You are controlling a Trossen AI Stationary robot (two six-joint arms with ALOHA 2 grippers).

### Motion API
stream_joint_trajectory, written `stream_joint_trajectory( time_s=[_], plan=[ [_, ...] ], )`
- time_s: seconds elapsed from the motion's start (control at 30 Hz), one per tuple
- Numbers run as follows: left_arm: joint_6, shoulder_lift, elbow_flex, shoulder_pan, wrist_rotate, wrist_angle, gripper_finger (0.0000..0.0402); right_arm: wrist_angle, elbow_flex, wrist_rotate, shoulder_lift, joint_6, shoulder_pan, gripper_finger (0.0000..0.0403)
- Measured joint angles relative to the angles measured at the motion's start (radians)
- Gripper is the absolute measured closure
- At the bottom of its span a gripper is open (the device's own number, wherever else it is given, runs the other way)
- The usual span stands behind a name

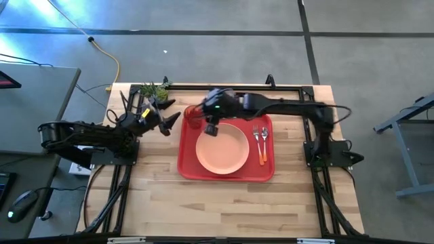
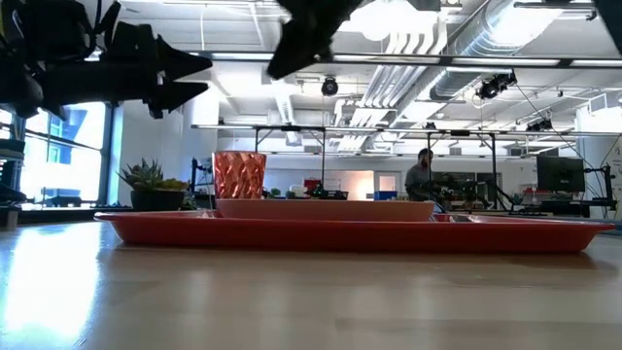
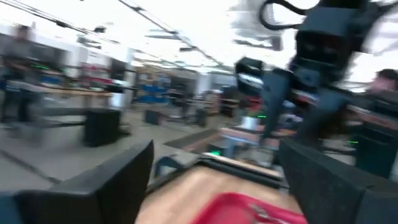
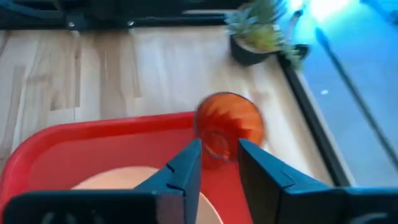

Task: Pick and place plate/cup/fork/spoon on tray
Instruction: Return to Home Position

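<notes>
Your right end effector (image 4: 219, 147) hung open beside the cup (image 4: 230, 121) — a low retreat risked toppling it. Your left end effector (image 1: 171, 124) waited open.

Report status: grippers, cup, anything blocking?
Left gripper open, beside tray. Right gripper open, above plate edge, clear of cup. Cup upright in tray corner. Nothing blocking.

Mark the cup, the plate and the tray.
the cup (image 2: 239, 175), low view, middle of its textured wall
the plate (image 1: 224, 150), high view, centre of its face
the tray (image 1: 186, 167), high view, bare corner beside the plate
</notes>
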Motion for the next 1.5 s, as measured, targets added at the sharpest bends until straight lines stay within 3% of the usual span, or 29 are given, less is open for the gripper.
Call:
stream_joint_trajectory(
  time_s=[0.13, 0.27, 0.43, 0.5, 0.63, 0.83, 1.03, 1.17, 1.4, 1.5],
  plan=[
    [-0.051, 0.021, 0.0, -0.015, 0.149, -0.008, 0.0138, 0.193, -0.262, -0.009, -0.205, -0.009, 0.012, 0.035],
    [-0.022, 0.046, 0.0, -0.059, 0.159, -0.014, 0.0226, 0.607, -0.66, -0.158, -0.412, 0.008, 0.014, 0.0394],
    [0.072, 0.061, 0.011, -0.125, 0.271, -0.018, 0.0353, 0.972, -1.072, -0.206, -0.6, 0.069, 0.015, 0.0396],
    [0.119, 0.076, 0.026, -0.157, 0.271, -0.044, 0.0389, 1.079, -1.199, -0.205, -0.649, 0.093, 0.015, 0.04],
    [0.173, 0.109, 0.093, -0.169, 0.182, -0.098, 0.0388, 1.192, -1.339, -0.251, -0.762, 0.103, 0.007, 0.0402],
    [0.174, 0.099, 0.144, -0.136, 0.188, -0.153, 0.0399, 1.184, -1.456, -0.313, -0.948, 0.115, 0.021, 0.0402],
    [0.208, -0.013, 0.114, -0.056, 0.189, -0.162, 0.0401, 1.037, -1.521, -0.278, -1.177, 0.106, 0.04, 0.0402],
    [0.154, -0.112, 0.089, -0.008, 0.248, -0.2, 0.0401, 1.007, -1.574, -0.294, -1.327, 0.106, 0.041, 0.0402],
    [0.185, -0.223, 0.001, -0.022, 0.247, -0.268, 0.0401, 1.003, -1.709, -0.298, -1.524, 0.117, 0.041, 0.0402],
    [0.191, -0.28, 0.0, -0.026, 0.252, -0.377, 0.0401, 1.001, -1.738, -0.298, -1.59, 0.144, 0.041, 0.0402]
  ],
)
